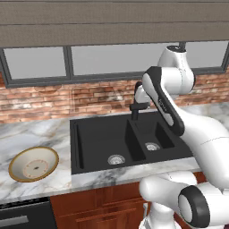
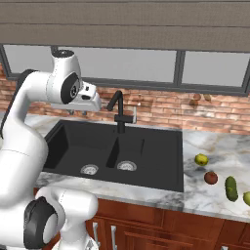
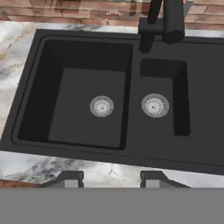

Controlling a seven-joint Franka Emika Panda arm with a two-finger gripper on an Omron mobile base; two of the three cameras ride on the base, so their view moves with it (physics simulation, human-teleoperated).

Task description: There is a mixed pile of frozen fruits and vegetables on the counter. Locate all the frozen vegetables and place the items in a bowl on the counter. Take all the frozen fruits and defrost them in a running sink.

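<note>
The black two-basin sink (image 1: 78,134) (image 2: 161,161) (image 3: 26,87) lies in the marble counter (image 1: 31,129), and no water runs from its black tap (image 1: 135,107) (image 2: 117,110) (image 3: 168,19). My gripper (image 3: 111,180) (image 2: 96,105) hangs high above the sink's front edge, open with nothing between its fingers. The bowl (image 1: 13,161) with a golden-brown rim sits on the counter left of the sink, with nothing in it. Right of the sink lies the pile: a yellow-green ball (image 2: 201,159), a dark red ball (image 2: 211,177), a long green piece (image 2: 231,188) and a pale ball (image 2: 247,197) at the frame edge.
A red brick wall (image 2: 161,110) and windows (image 1: 103,58) run behind the counter. Reddish-brown cabinets (image 2: 146,224) stand below it. Each basin has a round steel drain (image 3: 101,106) (image 3: 155,105).
</note>
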